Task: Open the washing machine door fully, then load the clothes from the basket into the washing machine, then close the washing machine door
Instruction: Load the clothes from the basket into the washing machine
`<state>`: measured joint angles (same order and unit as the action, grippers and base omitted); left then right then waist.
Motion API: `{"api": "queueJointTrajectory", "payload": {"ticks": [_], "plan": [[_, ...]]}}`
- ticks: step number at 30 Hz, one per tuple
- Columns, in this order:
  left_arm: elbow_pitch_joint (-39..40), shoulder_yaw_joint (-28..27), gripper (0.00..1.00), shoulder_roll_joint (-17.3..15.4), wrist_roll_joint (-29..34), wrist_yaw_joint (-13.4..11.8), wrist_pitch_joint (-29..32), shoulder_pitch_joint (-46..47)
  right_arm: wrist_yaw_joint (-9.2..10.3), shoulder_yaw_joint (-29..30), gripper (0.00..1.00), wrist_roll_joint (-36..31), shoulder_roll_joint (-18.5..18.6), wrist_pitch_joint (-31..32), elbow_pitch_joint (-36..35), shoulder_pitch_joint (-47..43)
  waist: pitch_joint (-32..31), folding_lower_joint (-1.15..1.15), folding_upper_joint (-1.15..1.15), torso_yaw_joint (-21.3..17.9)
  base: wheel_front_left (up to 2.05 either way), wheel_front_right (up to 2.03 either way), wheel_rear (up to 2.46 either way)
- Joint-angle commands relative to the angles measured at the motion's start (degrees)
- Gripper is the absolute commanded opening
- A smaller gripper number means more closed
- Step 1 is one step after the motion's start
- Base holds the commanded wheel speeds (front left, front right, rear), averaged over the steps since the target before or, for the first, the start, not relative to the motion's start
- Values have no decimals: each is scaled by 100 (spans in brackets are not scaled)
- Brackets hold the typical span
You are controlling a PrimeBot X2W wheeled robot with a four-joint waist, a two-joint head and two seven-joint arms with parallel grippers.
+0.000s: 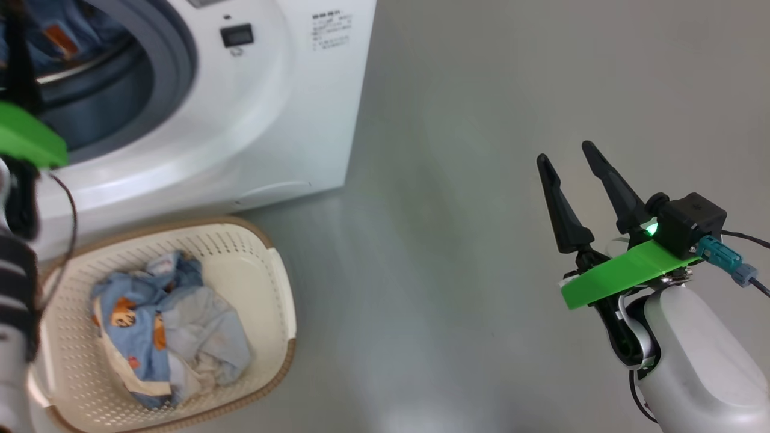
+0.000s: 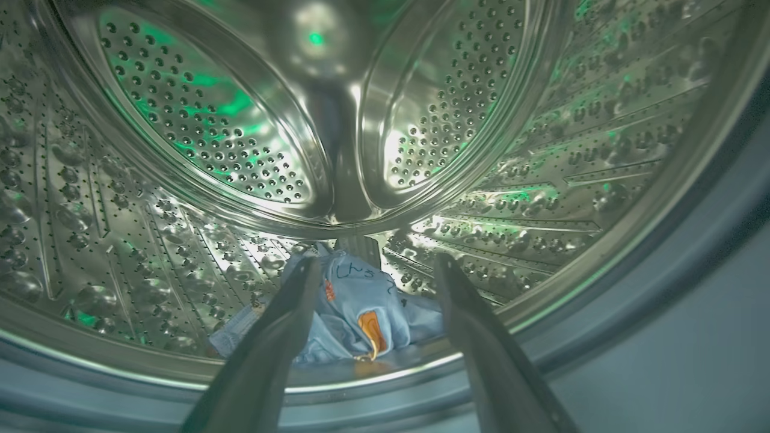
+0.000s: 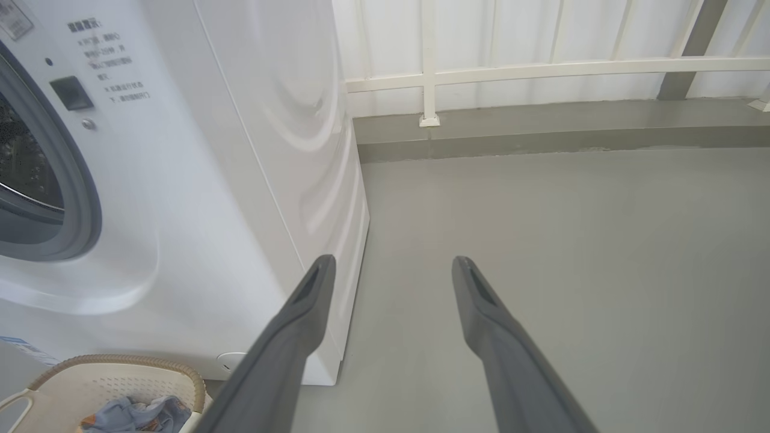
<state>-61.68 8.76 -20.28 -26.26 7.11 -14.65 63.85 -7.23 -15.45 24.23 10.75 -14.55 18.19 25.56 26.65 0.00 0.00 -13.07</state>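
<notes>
Both spread, empty: left gripper (image 2: pixel 378 260) at drum (image 2: pixel 210 138) (clothes (image 2: pixel 361 307) beyond), right gripper (image 3: pixel 394 258) aloft.

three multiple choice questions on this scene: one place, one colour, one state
1. Where does the basket stand relative to the washing machine?
A on top of it
B on the floor in front of it
C inside it

2. What colour is the basket's rim?
A brown
B green
C black

3. The right gripper is:
A shut on something
B shut, empty
C open, empty

Answers: 1 B, it sits on the floor below the machine's front; 2 A, its woven edge is brown; 3 C, its fingers stand apart over bare floor.
</notes>
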Motion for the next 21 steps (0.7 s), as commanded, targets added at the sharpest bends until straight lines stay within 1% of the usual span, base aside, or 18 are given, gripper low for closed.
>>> {"api": "queueJointTrajectory", "payload": {"ticks": [1,9,15,21], "plan": [[288,-171,100,-245,-67,29,-33,-264,-25,-55,100,41,68,-45,-86,-124,-332,0,0,172,0,0,0],[925,-373,100,-92,-118,35,-34,-1258,-25,-80,100,132,133,-45,30,-275,-950,0,0,427,0,0,0],[1459,-356,100,115,-50,36,-34,-2117,-25,-28,100,209,240,-45,126,-491,-1470,0,0,693,0,0,0],[1972,-368,100,254,51,37,-34,-2860,-25,25,100,258,363,-45,168,-709,-1890,0,0,933,0,0,0]]}}
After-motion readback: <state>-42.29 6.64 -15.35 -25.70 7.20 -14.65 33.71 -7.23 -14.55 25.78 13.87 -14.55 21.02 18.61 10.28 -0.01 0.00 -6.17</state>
